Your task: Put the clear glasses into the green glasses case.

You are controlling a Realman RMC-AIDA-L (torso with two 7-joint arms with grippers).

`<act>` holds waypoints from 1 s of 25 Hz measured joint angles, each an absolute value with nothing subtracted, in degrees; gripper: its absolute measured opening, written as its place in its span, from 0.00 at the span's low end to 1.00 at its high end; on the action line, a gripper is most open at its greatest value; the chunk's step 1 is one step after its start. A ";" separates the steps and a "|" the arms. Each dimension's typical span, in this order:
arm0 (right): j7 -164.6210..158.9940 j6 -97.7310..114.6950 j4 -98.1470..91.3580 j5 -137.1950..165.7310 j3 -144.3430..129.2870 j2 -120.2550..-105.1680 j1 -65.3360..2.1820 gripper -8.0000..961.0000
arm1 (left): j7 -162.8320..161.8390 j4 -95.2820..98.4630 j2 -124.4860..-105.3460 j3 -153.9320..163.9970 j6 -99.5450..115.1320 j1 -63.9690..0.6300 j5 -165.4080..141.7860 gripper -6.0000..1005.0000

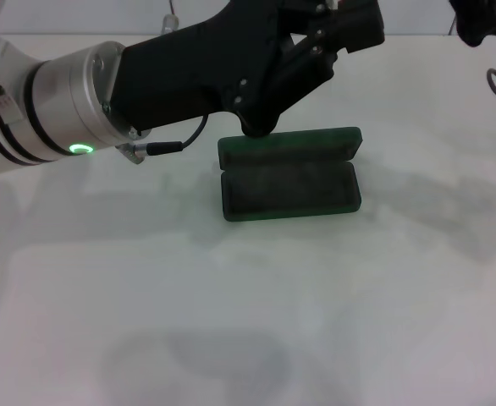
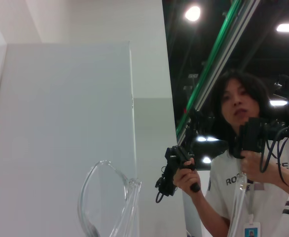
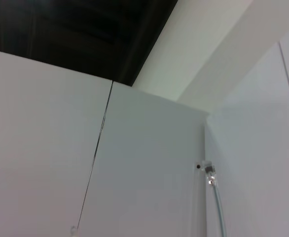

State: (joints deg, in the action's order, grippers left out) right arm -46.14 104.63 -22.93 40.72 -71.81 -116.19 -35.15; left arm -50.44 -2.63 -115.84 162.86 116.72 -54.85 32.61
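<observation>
Behind the green glasses case, above its raised lid, the left gripper hangs with its black body reaching across from the robot's left. The case lies open on the white table, its dark lined tray facing up and nearer the robot than the lid. The clear glasses show only in the left wrist view, one curved lens and a thin arm close to the camera, so I judge that the left gripper is clenched on them; the fingers themselves are not visible. The right gripper sits parked at the far right of the case, and whether it is clenched or released cannot be told.

The main risk is a bad descent: the long clear arms could catch on the lid's edge or the tray's rim, leaving the glasses perched half out. The gripper body may also knock the lid and shove the case. Because the glasses are nearly invisible against white, misjudging their tilt is easy.

Room is generous in front of the case and to both sides; only the lid crowds the back.
</observation>
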 joint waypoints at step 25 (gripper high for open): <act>-46.23 99.85 -23.17 41.13 -79.33 -116.10 -36.56 0.09 | -50.51 -3.05 -115.44 162.77 116.72 -53.99 34.68 0.05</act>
